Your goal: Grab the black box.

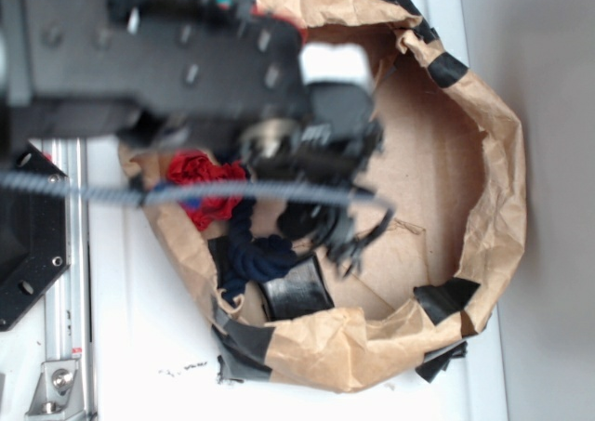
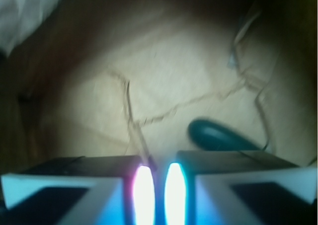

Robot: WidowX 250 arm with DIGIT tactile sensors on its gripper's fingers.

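Observation:
The black box (image 1: 297, 293) is glossy and flat. It leans against the front wall of the brown paper nest (image 1: 493, 161) in the exterior view. It does not show in the wrist view. My gripper (image 1: 353, 240) hangs over the nest floor, up and to the right of the box and apart from it. In the wrist view the gripper (image 2: 155, 195) has its two fingers almost touching, with nothing between them, above bare brown paper.
A red cloth (image 1: 203, 184) and a dark blue cloth (image 1: 256, 252) lie to the left of the box. A dark green oblong toy (image 2: 218, 135) lies just ahead of my right finger. Black tape patches (image 1: 446, 296) sit on the nest rim. A metal rail (image 1: 65, 282) runs along the left.

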